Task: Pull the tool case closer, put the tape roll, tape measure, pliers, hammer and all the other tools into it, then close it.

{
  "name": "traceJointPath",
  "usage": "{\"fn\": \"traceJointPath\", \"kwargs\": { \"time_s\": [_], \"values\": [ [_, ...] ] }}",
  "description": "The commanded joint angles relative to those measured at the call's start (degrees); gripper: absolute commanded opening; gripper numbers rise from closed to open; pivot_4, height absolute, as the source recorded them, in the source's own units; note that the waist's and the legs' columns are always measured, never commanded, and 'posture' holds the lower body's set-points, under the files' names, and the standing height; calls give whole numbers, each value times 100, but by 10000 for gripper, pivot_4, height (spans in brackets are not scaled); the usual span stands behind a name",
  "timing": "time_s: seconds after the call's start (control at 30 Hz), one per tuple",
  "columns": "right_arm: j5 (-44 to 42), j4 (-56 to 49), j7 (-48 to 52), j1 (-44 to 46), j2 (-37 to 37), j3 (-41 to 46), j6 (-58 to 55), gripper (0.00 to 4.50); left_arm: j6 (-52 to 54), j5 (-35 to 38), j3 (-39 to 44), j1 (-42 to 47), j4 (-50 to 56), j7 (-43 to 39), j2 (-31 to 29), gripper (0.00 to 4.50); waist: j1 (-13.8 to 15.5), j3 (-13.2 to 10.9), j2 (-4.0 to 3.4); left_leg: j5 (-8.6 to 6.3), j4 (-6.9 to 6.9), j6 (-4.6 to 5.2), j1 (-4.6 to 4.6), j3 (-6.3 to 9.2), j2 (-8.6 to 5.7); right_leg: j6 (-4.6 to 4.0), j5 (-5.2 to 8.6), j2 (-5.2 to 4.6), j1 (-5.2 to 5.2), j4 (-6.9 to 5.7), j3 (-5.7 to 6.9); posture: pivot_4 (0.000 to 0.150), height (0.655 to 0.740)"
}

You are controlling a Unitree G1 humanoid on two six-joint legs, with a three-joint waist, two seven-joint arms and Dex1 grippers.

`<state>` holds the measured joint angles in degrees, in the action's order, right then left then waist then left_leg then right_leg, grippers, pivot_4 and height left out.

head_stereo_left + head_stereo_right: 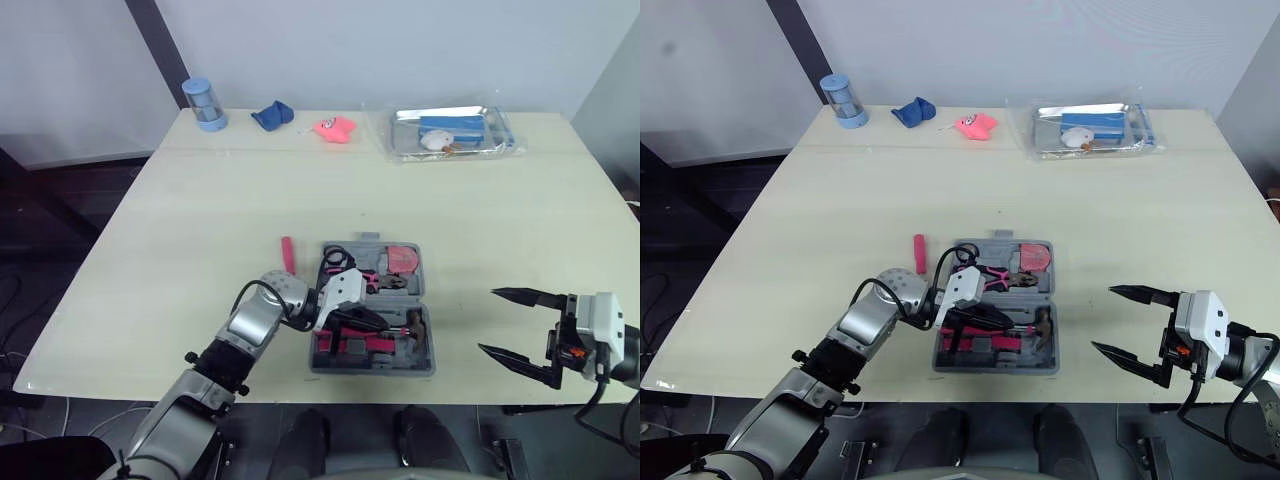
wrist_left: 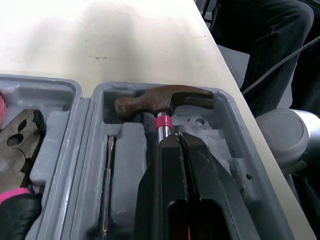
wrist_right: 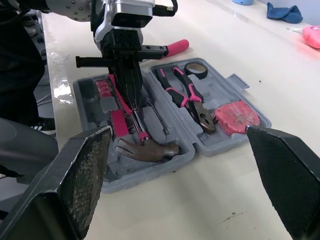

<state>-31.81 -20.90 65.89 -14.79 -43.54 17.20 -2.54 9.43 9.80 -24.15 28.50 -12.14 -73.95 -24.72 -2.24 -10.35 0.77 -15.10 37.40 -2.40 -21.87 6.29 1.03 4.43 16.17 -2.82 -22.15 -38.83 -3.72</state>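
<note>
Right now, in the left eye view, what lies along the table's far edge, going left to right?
blue cylindrical container → crumpled blue cloth → pink item → clear plastic bag with a tray inside

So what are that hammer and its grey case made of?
The hammer head looks like dull brown metal, mottled as if rusty or aged. Its shaft is shiny, probably chromed steel, with a pink collar. The case seems to be moulded grey plastic, matte, with shaped recesses.
</note>
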Motion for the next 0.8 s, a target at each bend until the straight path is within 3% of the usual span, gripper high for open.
{"fn": "traceJointPath", "kwargs": {
  "time_s": [0.03,0.1,0.73,0.8],
  "values": [
    [-78,-103,19,59,-11,96,59,45000,-19,-60,68,47,205,124,47,9242,1,0,0,0,0,0,0,0,0,0,0,0,0,0,0,1500,7400],
    [-75,-95,19,78,-8,89,60,45000,-7,-131,24,87,192,164,82,18631,1,0,0,0,0,0,0,0,0,0,0,0,0,0,0,1500,7400],
    [-64,-187,-59,-24,15,137,72,45000,-233,-858,-407,341,-375,139,304,18631,-1,0,0,0,0,0,0,0,0,0,0,0,1,0,0,1500,7400],
    [-60,-192,-64,-30,17,137,75,45000,-236,-872,-386,353,-409,152,327,13574,1,0,0,0,0,0,0,0,0,0,0,0,1,1,0,1500,7400]
  ]
}}
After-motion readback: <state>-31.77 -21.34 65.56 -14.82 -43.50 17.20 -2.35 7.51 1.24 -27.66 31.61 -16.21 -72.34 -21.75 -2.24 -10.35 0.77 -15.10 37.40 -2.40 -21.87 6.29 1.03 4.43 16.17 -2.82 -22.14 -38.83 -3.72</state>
